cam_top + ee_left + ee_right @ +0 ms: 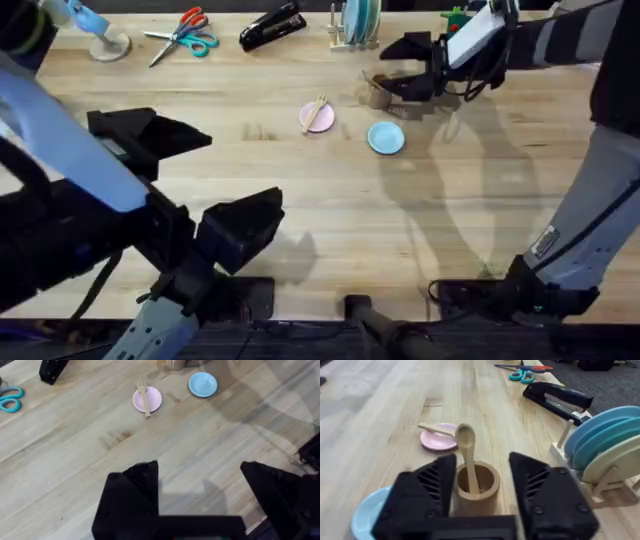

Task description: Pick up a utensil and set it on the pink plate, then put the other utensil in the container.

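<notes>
The wooden fork [318, 110] lies across the pink plate [322, 119] near the table's middle, also seen as the fork [144, 398] on the plate [153, 400] in the left wrist view. The wooden spoon [467, 455] stands handle-down in the brown container [479, 487], bowl up. My right gripper [481, 485] is open, its fingers either side of the container, not touching the spoon. In the overhead view the right gripper [400, 85] hovers over the container [378, 96]. My left gripper [200, 495] is open and empty, high over the table's left front.
A light blue plate [386, 138] lies just right of the pink one. A rack of upright plates [358, 22], a black stapler [272, 25], scissors [182, 33] and a tape holder [105, 40] line the far edge.
</notes>
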You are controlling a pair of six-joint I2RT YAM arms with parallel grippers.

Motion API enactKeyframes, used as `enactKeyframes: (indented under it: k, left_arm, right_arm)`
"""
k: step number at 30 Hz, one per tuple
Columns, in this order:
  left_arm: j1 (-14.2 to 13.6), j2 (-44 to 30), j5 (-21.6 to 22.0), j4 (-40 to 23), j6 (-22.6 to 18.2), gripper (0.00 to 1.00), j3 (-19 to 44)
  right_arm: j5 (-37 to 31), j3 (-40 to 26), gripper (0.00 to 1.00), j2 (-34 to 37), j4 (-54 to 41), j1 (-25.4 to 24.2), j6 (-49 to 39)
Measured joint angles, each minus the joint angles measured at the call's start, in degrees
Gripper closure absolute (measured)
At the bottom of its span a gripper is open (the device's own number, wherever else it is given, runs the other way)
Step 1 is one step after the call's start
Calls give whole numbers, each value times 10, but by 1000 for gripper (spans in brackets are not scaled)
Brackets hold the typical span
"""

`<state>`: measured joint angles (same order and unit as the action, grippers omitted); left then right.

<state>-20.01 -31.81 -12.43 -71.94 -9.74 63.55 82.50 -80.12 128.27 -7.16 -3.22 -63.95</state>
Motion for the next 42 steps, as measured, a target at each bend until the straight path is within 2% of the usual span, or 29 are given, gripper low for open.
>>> enactKeyframes:
  k: [2, 4, 7, 9, 18, 22, 25, 33, 39, 40, 42]
  left_arm:
    - [0, 0, 0, 0, 0, 6, 0]
    - [0, 0, 0, 0, 0, 6, 0]
    - [0, 0, 0, 0, 0, 6, 0]
    - [0, 0, 0, 0, 0, 6, 0]
    - [0, 0, 0, 0, 0, 6, 0]
    - [0, 0, 0, 0, 0, 6, 0]
    - [0, 0, 0, 0, 0, 6, 0]
    - [0, 0, 0, 0, 0, 6, 0]
    - [0, 0, 0, 0, 0, 6, 0]
    - [0, 0, 0, 0, 0, 6, 0]
    - [0, 0, 0, 0, 0, 6, 0]
  right_arm:
    - [1, -1, 242, 0, 3, 0, 27]
    - [8, -4, 156, 0, 2, -1, 58]
    - [18, -19, 97, 0, 2, -5, 102]
    - [23, -36, 23, 0, 2, -10, 137]
    - [8, -137, 7, -3, 0, -24, 332]
    - [-57, -142, 7, -26, -40, -24, 375]
    - [-120, -142, 7, -58, -106, -24, 387]
    - [-328, -142, 7, -181, -331, -23, 368]
    - [-428, -143, 7, -263, -475, -23, 364]
    - [-476, -143, 7, -292, -544, -23, 363]
    - [-509, -143, 7, -310, -589, -23, 363]
